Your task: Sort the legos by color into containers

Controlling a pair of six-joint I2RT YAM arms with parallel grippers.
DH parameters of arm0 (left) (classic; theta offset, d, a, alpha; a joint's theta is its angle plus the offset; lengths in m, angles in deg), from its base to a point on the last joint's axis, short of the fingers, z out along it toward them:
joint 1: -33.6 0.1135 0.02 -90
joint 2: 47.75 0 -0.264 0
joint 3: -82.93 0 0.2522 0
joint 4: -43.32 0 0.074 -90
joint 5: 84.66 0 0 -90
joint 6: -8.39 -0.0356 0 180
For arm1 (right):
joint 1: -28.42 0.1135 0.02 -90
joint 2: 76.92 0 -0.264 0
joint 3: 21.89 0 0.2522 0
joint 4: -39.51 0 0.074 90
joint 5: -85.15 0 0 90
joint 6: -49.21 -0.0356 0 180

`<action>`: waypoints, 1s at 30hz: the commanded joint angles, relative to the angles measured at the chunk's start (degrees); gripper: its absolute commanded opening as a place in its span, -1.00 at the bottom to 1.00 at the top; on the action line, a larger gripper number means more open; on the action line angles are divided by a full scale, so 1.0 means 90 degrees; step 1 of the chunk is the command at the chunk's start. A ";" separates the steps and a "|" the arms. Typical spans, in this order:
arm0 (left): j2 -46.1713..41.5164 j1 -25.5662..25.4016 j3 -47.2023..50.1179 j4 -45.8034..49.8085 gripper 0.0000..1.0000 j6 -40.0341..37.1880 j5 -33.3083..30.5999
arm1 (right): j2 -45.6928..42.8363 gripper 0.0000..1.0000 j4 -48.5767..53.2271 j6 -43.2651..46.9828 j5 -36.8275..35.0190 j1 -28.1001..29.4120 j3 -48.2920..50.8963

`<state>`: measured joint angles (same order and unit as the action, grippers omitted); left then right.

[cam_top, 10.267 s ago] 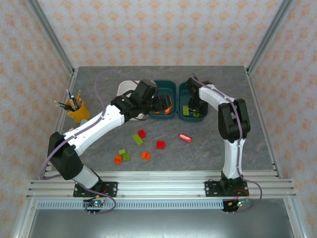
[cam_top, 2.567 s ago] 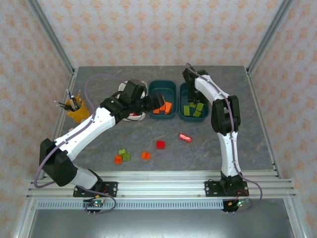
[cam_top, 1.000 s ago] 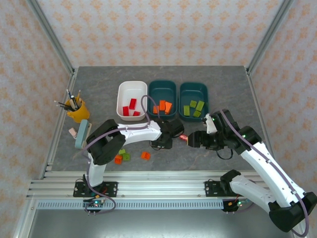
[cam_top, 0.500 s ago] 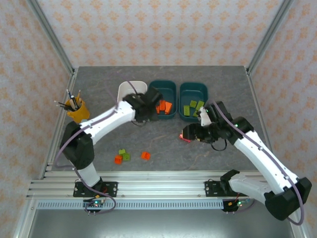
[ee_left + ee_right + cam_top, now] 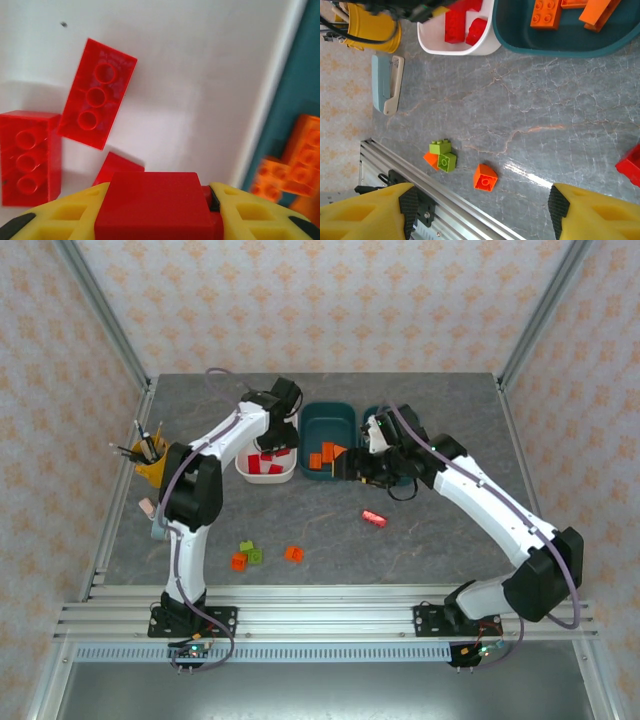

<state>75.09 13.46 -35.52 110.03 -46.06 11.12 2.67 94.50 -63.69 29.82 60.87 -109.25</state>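
Top camera overhead, whole table (image 5: 450,540); left wrist close above white tub (image 5: 200,75); right wrist higher, sharing that tub

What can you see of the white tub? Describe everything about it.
The white tub is a shallow, rounded-rectangular container of smooth, glossy plastic. It stands upright on the grey table, close beside a teal tub on its right; whether the two touch is unclear. Several red bricks lie loose on its floor. The left gripper hangs over it, shut on another red brick.
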 commanded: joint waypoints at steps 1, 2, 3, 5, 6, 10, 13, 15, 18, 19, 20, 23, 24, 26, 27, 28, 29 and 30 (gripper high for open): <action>0.0153 0.0021 -0.0367 0.0400 -0.17 -0.0258 0.0126 | 0.0048 0.42 -0.0190 -0.0211 -0.0205 0.0020 -0.0170; 0.0222 0.0030 -0.0350 0.0423 -0.16 -0.0262 0.0096 | 0.0061 0.42 -0.0196 -0.0227 -0.0210 0.0027 -0.0152; 0.0268 0.0048 -0.0299 0.0419 -0.15 -0.0259 0.0066 | 0.0070 0.42 -0.0210 -0.0240 -0.0210 0.0028 -0.0132; 0.0276 0.0069 -0.0128 0.0318 -0.13 -0.0220 0.0071 | 0.0088 0.42 -0.0215 -0.0256 -0.0220 0.0028 -0.0103; 0.0258 0.0079 -0.0048 0.0265 -0.08 -0.0204 0.0070 | 0.0114 0.42 -0.0193 -0.0241 -0.0213 0.0036 -0.0093; 0.0182 0.0078 0.0087 0.0214 0.21 -0.0190 0.0013 | 0.0228 0.42 -0.0086 -0.0062 -0.0257 0.0147 -0.0130; 0.0032 0.0079 0.0110 0.0238 0.36 -0.0174 -0.0077 | 0.0361 0.43 0.0035 0.0129 -0.0356 0.0319 -0.0225; -0.0142 0.0080 0.0126 0.0269 0.43 -0.0159 -0.0186 | 0.0466 0.43 0.0149 0.0353 -0.0484 0.0527 -0.0306; -0.0495 0.0078 0.0203 0.0290 0.49 -0.0096 -0.0323 | 0.0624 0.42 0.0298 0.0798 -0.0648 0.0916 -0.0398; -0.0645 0.0079 0.0246 0.0289 0.51 -0.0070 -0.0368 | 0.0668 0.42 0.0342 0.0959 -0.0700 0.1039 -0.0408; -0.0834 0.0066 0.0312 0.0282 0.53 -0.0021 -0.0420 | 0.0711 0.42 0.0385 0.1182 -0.0757 0.1227 -0.0421; -0.1549 0.0070 0.0616 0.0252 0.62 0.0142 -0.0551 | 0.0851 0.43 0.0487 0.2039 -0.0898 0.1917 -0.0361; -0.1889 0.0070 0.0778 0.0238 0.64 0.0207 -0.0559 | 0.0917 0.44 0.0537 0.2371 -0.1006 0.2210 -0.0320; -0.2511 0.0069 0.1211 0.0174 0.67 0.0346 -0.0545 | 0.1096 0.46 0.0603 0.2910 -0.1225 0.2688 -0.0233; -0.2894 0.0070 0.1520 0.0108 0.69 0.0425 -0.0535 | 0.1237 0.49 0.0645 0.3154 -0.1363 0.2917 -0.0230; -0.3241 0.0070 0.1799 0.0054 0.71 0.0497 -0.0528 | 0.1373 0.57 0.0680 0.3323 -0.1480 0.3069 -0.0235; -0.3666 0.0070 0.2139 0.0004 0.75 0.0581 -0.0507 | 0.1545 0.65 0.0719 0.3481 -0.1606 0.3229 -0.0266; -0.4072 0.0070 0.2481 -0.0040 0.77 0.0654 -0.0453 | 0.1701 0.72 0.0731 0.3608 -0.1694 0.3345 -0.0315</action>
<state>45.26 13.78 -19.04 109.22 -43.33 8.72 14.76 97.95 -39.99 19.92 89.00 -111.42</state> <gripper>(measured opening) 0.876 0.832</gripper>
